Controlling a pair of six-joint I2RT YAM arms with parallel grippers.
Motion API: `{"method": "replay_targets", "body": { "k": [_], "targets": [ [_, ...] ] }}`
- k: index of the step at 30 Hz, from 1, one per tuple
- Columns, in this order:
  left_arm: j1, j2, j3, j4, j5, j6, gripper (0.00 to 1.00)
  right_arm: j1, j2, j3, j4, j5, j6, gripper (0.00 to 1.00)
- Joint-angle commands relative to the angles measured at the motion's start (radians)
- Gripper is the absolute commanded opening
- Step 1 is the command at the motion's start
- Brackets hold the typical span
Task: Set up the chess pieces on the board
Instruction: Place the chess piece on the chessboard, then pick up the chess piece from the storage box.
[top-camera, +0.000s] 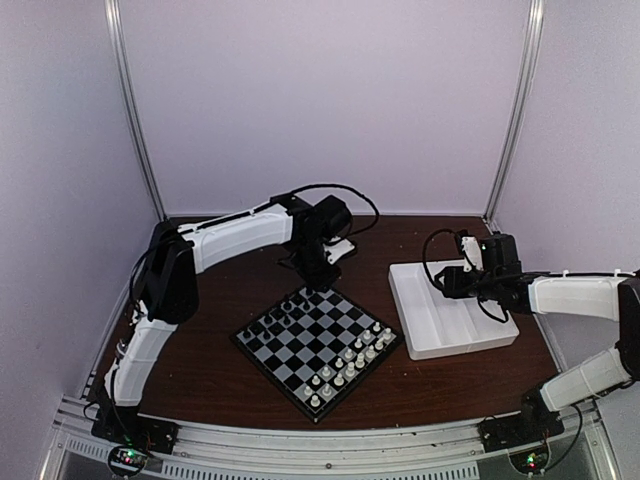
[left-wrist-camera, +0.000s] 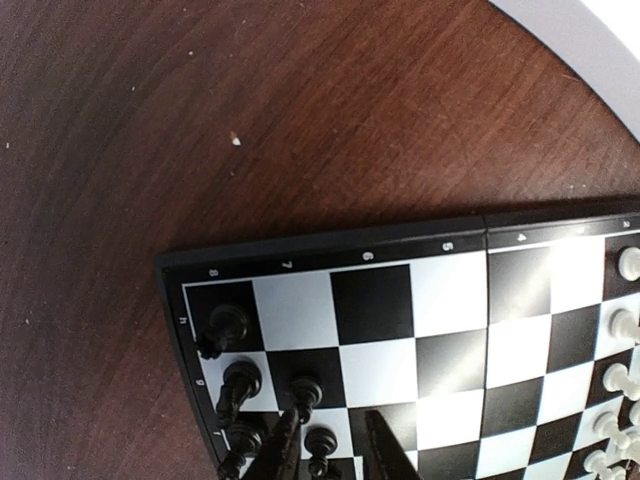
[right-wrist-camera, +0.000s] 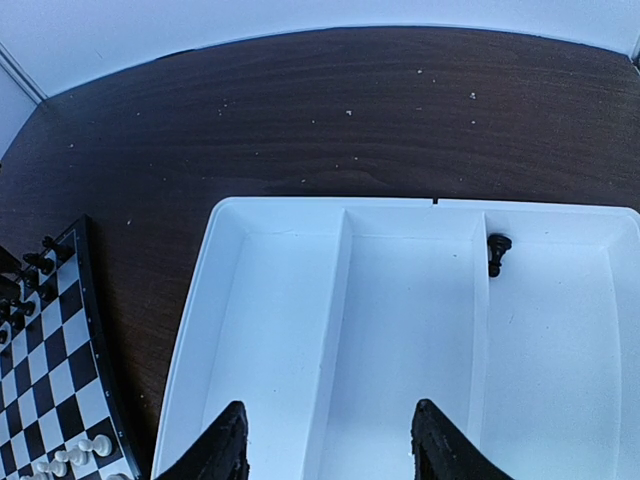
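Board (top-camera: 305, 345) diagonal to table (top-camera: 220, 400) edge; black chess pieces (left-wrist-camera: 228, 324) standing upright.

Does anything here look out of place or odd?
One black chess piece sits alone in the white tray's end compartment, against the divider, while the other black pieces stand on the chessboard.
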Motion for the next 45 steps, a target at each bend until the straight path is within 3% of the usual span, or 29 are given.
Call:
{"method": "replay_targets", "body": {
  "k": [1, 7, 14, 21, 25, 33, 45],
  "targets": [
    [0.001, -0.111, 0.024, -0.021, 0.076, -0.018, 0.23, -0.006, 0.007, 0.021, -0.02, 0.044, 0.012, 0.55],
    [-0.01, -0.293, -0.058, 0.027, 0.063, -0.024, 0.3, -0.024, 0.027, 0.18, -0.343, 0.153, 0.113, 0.48],
    [-0.01, -0.547, -0.382, 0.312, 0.006, -0.051, 0.42, -0.109, 0.065, 0.359, -0.582, 0.221, 0.173, 0.43],
    [-0.01, -0.713, -0.595, 0.481, -0.048, -0.062, 0.49, -0.202, 0.194, 0.44, -0.575, 0.047, 0.221, 0.32],
    [-0.009, -0.766, -0.658, 0.519, -0.07, -0.067, 0.52, -0.235, 0.289, 0.47, -0.516, -0.036, 0.266, 0.31],
    [-0.009, -0.817, -0.7, 0.556, -0.052, -0.085, 0.52, -0.257, 0.483, 0.563, -0.44, -0.106, 0.299, 0.27],
    [-0.009, -0.804, -0.708, 0.557, -0.024, -0.124, 0.55, -0.268, 0.607, 0.651, -0.414, -0.112, 0.309, 0.27]
  ]
}}
